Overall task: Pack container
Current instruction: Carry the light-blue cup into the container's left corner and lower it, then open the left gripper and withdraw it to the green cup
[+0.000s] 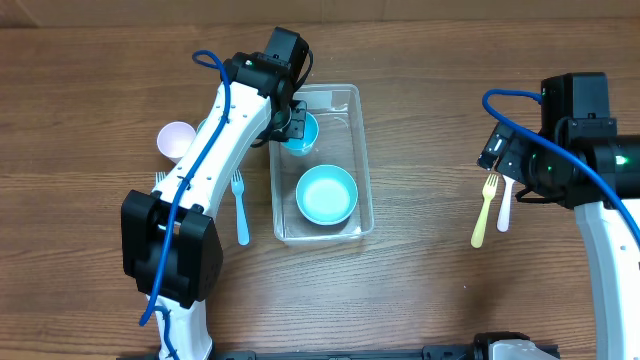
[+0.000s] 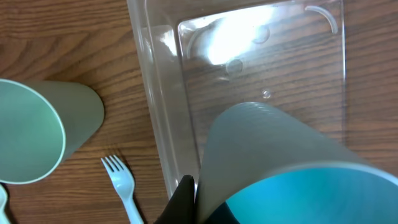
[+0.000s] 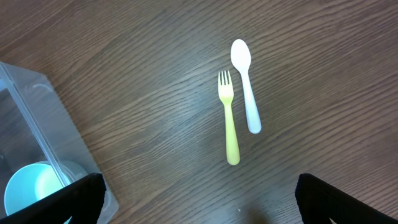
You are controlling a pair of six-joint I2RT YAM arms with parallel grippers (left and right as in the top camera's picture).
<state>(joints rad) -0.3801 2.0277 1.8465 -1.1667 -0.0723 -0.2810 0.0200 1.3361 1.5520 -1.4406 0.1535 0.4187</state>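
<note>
The clear plastic container [image 1: 362, 160] lies at table centre and holds a teal bowl [image 1: 326, 194]. It also shows in the left wrist view [image 2: 168, 124] and at the left edge of the right wrist view [image 3: 37, 118]. My left gripper [image 1: 292, 122] is shut on a teal cup [image 1: 302, 134] and holds it over the container's far end. The cup fills the lower right of the left wrist view [image 2: 292, 168]. My right gripper [image 3: 199, 199] is open and empty above the table, near a yellow fork [image 3: 229, 118] and a white spoon [image 3: 245, 81].
A pale green cup [image 1: 177, 139] lies on its side left of the container, seen in the left wrist view [image 2: 37, 130]. A light-blue fork [image 1: 240, 205] lies beside the container's left wall. The yellow fork [image 1: 484, 210] and white spoon [image 1: 504, 205] lie at the right.
</note>
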